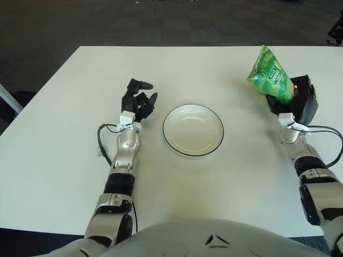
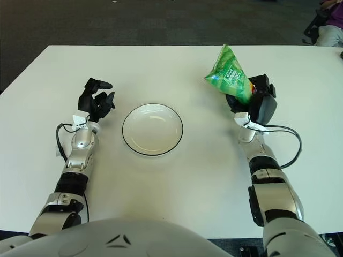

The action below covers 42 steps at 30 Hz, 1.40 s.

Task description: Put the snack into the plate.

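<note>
The right hand [image 1: 293, 103] grips the green snack bag [image 1: 269, 76], lifted right of the empty plate [image 1: 193, 130]; carrying and dropping remain; left hand [image 1: 137, 101] idles, fingers loosely curled

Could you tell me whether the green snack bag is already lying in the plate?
No, the green snack bag is held up in the right hand, well to the right of the white plate, which holds nothing.
</note>
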### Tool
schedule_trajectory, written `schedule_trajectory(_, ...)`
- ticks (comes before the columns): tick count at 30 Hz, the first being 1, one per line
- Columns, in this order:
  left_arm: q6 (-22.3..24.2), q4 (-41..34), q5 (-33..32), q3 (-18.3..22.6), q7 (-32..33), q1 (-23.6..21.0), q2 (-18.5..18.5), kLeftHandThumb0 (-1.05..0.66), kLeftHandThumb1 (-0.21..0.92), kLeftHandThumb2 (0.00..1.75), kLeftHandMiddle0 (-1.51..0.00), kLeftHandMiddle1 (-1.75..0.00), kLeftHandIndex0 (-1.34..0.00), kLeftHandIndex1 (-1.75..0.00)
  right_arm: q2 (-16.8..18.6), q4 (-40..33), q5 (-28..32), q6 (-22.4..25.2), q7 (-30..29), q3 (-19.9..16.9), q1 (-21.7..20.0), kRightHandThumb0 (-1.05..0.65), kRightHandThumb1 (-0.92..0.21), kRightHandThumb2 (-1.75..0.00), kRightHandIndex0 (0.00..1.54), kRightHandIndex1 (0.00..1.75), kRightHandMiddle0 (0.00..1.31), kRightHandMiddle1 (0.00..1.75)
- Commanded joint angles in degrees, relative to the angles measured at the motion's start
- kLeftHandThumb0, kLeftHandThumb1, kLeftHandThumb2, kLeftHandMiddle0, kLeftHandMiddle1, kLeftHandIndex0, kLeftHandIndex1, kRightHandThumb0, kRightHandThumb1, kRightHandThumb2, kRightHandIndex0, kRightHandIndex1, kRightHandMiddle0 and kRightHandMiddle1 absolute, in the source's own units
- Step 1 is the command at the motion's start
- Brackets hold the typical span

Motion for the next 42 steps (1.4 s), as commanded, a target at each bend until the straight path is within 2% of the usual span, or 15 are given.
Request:
schedule_trajectory(1, -0.8, 0.6, 0.1, 0.2, 0.4, -0.8, 0.5, -0.36, 0.92, 0.23, -0.98, -1.75, -0.51, -1.43, 1.3, -6.8, 3.5, 1.4, 4.3, -2.4, 1.6, -0.19, -0.79, -0.41, 0.76, 1.75, 0.54, 1.74)
schedule_trajectory(2, -0.8, 0.7, 0.0, 0.3, 0.4, -0.9, 0.5, -0.36, 0.92, 0.23, -0.98, -1.75, -0.51, -1.43, 1.8, -8.7, 4.3, 1.8, 5.7, -2.8, 2.1, -0.17, -0.84, -0.29, 0.77, 1.75, 0.56, 1.74)
schedule_trajectory(5, -0.9, 1.0, -0.1, 0.4, 0.2, -1.0, 0.7, -0.36, 0.92, 0.23, -0.98, -1.75, -0.51, -1.43, 2.9, -15.2, 7.0, 2.8, 11.0, -3.6, 3.9, -0.14, -0.89, -0.14, 0.79, 1.75, 0.6, 1.74)
schedule_trajectory(8, -0.9, 1.1, -0.3, 0.6, 0.0, -1.0, 0.9, -0.36, 0.92, 0.23, -0.98, -1.75, -0.51, -1.43, 3.7, -21.3, 8.6, 3.5, 16.1, -3.5, 5.6, -0.13, -0.91, -0.09, 0.81, 1.75, 0.62, 1.75)
schedule_trajectory(17, -0.8, 1.5, -0.6, 0.9, -0.1, -1.2, 1.2, -0.36, 0.92, 0.23, -0.98, -1.75, -0.51, -1.43, 5.0, -29.8, 9.4, 4.0, 27.3, -3.0, 6.9, -0.09, -0.92, -0.05, 0.88, 1.75, 0.67, 1.75)
schedule_trajectory(24, -0.8, 1.7, -0.8, 1.0, -0.2, -1.3, 1.4, -0.36, 0.92, 0.23, -0.98, -1.75, -0.51, -1.43, 4.8, -33.4, 3.1, 4.8, 29.8, -1.7, 7.0, -0.07, -0.92, -0.05, 0.89, 1.75, 0.67, 1.75)
schedule_trajectory(34, -0.7, 2.3, -0.6, 1.1, 0.2, -1.5, 1.6, -0.36, 0.92, 0.23, -0.97, -1.75, -0.51, -1.43, 6.2, -35.9, 1.4, 4.8, 35.7, 1.4, 5.9, -0.07, -0.92, -0.05, 0.9, 1.75, 0.66, 1.75)
schedule_trajectory(42, -0.7, 2.5, -0.6, 1.3, 0.3, -1.6, 1.7, -0.36, 0.92, 0.23, -0.97, -1.75, -0.51, -1.44, 5.2, -36.0, -4.7, 3.5, 36.0, 3.4, 4.7, -0.07, -0.92, -0.06, 0.89, 1.75, 0.66, 1.75)
